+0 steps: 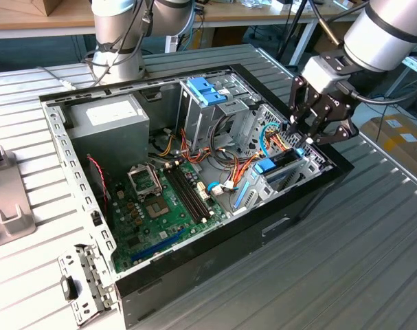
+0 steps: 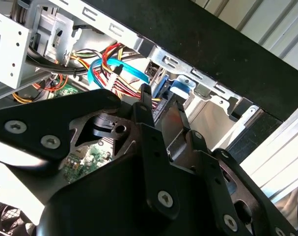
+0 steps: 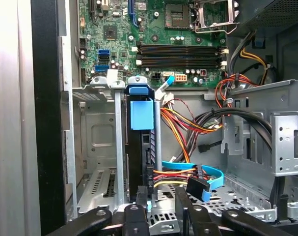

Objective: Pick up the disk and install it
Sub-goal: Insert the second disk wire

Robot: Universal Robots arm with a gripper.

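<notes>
- Black linkage arms of the tool (image 3: 161,204) sit closest to the lens in both wrist views, its two slim fingers (image 3: 142,196) standing a little apart with a narrow gap between them, clamped on nothing.
- Seen from the exterior view, the tool (image 1: 295,141) hangs over the corner of the computer case (image 1: 277,227) at the exterior view's right, its tips just above the drive bay.
- Directly beneath the tips stands the disk (image 3: 140,147), on edge and slotted into the grey metal bay (image 3: 97,142); one finger reaches down to its near end, though I cannot tell whether it touches.
- Its look: a dark, thin slab seen edge-on, with a bright blue plastic piece on the upper side and a rounded blue tab at the far end; in the exterior view the same blue cap (image 1: 268,165) shows above the bay.
- Beside the disk, a bundle of red, yellow and orange wires (image 3: 180,130) crosses the case floor, with a light-blue flat cable (image 3: 198,174) curling near the tool.
- Farther off lie the green motherboard (image 1: 156,206), a metal cage with light-blue handles (image 1: 207,93) and a grey power supply box (image 1: 108,120).
- The case rests on a ribbed metal table (image 1: 345,275).
</notes>
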